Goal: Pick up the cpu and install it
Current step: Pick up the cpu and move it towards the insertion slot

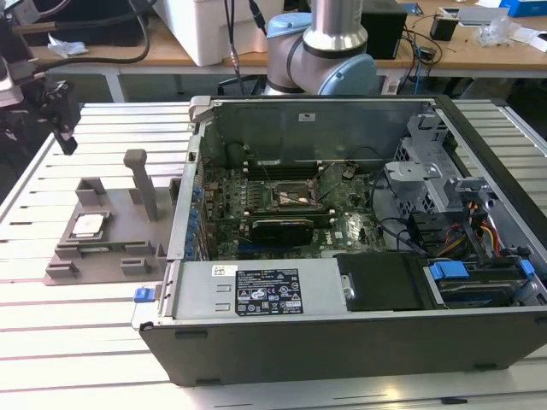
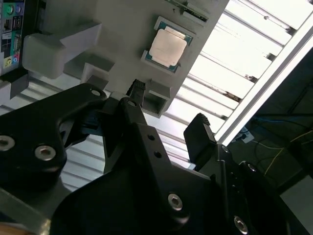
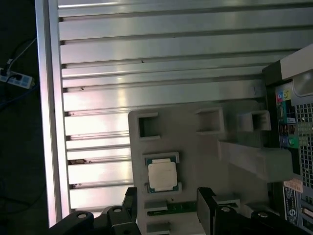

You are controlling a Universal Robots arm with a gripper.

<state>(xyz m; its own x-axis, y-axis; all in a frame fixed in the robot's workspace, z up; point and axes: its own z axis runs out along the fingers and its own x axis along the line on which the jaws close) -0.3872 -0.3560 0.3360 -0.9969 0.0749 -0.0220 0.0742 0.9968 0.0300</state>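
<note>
Gripper [image 3: 168,196] spread open and empty, well above and off to the side of the cpu [image 3: 162,175] lying flat in the grey tray [image 3: 205,147]; it looks light, stiff, slick-topped and fragile, so pinch opposite edges.

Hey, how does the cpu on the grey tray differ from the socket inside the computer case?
The cpu has a pale silvery top; the socket looks dark within a metal frame. The cpu looks smaller than the socket. The cpu lies on the grey tray outside the case; the socket sits inside it. Both are squarish.
</note>
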